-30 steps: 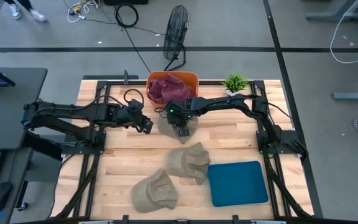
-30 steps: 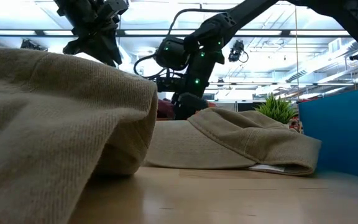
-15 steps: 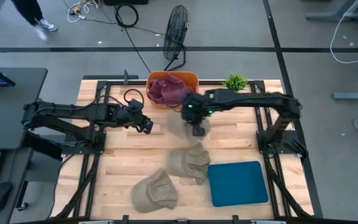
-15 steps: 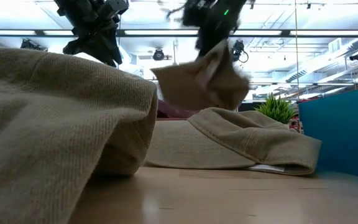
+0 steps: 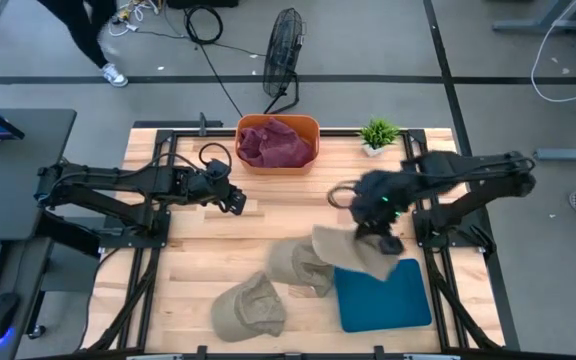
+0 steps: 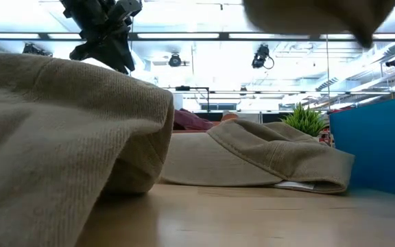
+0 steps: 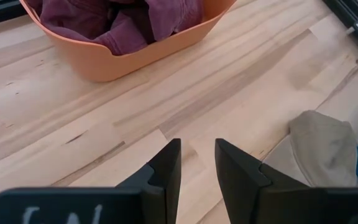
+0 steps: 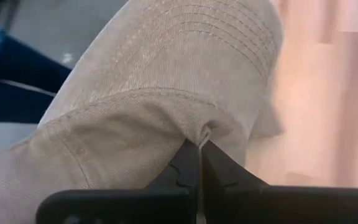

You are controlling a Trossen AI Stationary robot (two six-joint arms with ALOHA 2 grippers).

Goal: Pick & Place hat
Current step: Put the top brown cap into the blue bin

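My right gripper [image 5: 379, 232] is shut on a tan hat [image 5: 351, 255] and holds it in the air above the far left corner of the blue mat [image 5: 388, 297]. The low view shows this hat [image 6: 317, 15] at the picture's top. Two more tan hats lie on the table: one [image 5: 298, 263] left of the mat, one [image 5: 249, 306] near the front edge. My left gripper [image 5: 234, 199] hovers open left of centre, touching nothing, and shows in its own wrist view [image 7: 197, 167]. My right gripper pinches a stitched edge of the tan hat [image 8: 199, 133] between its two shut fingers, coming from above. The hat [image 8: 166, 81] is lifted clear of the table and hangs below the fingers, spreading toward the table's left and near side.
An orange basket [image 5: 313, 125] with maroon cloth [image 5: 273, 145] stands at the far edge, with a small green plant [image 5: 378, 132] to its right. Bare wood lies between the basket and the hats. A person walks on the floor beyond the table [image 5: 88, 30].
My right gripper has lifted the tan hat from in front of the orange basket and swung it toward the table's right and near edge, to above the blue mat's corner. The hat has gone from lying on the wood to hanging clear.
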